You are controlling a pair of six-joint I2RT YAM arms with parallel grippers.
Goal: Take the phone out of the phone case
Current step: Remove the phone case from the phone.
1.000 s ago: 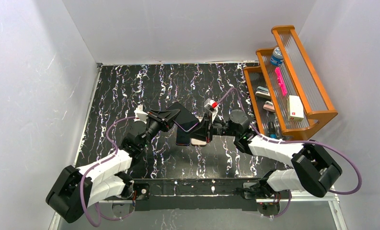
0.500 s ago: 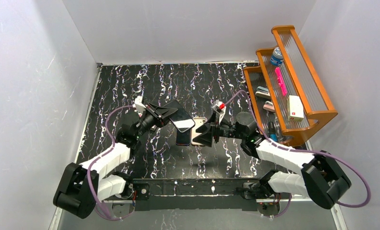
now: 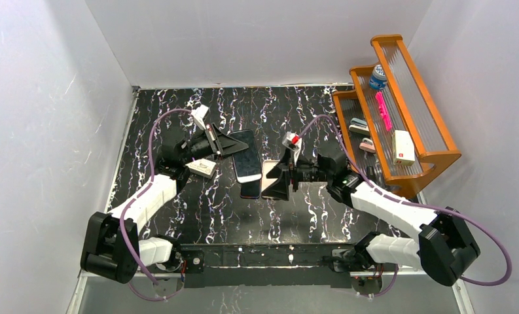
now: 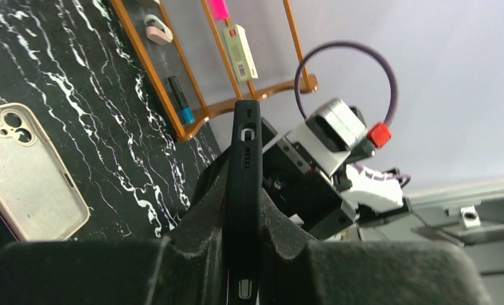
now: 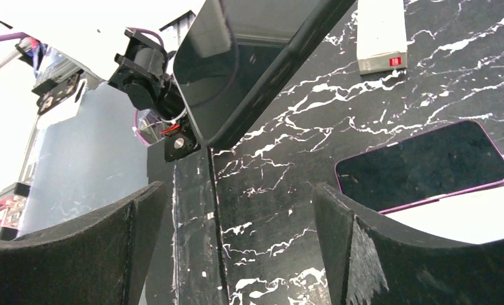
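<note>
While the left gripper [image 3: 225, 144] clamps the phone [image 3: 246, 157] aloft, just left of the loose case [image 3: 270, 169], the right gripper [image 3: 274, 185] gapes beside that loose case. Left wrist: fingers [image 4: 198, 222] squeeze its matte black case [image 4: 245, 159]. Right wrist: glossy screen overhead. Likely light, stiff, slick glass; case looks soft, so peel a corner lip.

Quick tally here: two phones, meaning one cased phone [image 3: 247, 157] plus one dark phone [image 3: 249, 190] with a purple edge. Then just one empty clear case [image 3: 269, 171], one small white box [image 3: 203, 168] on the tabletop [image 3: 256, 104], and one wooden rack [image 3: 430, 104].
</note>
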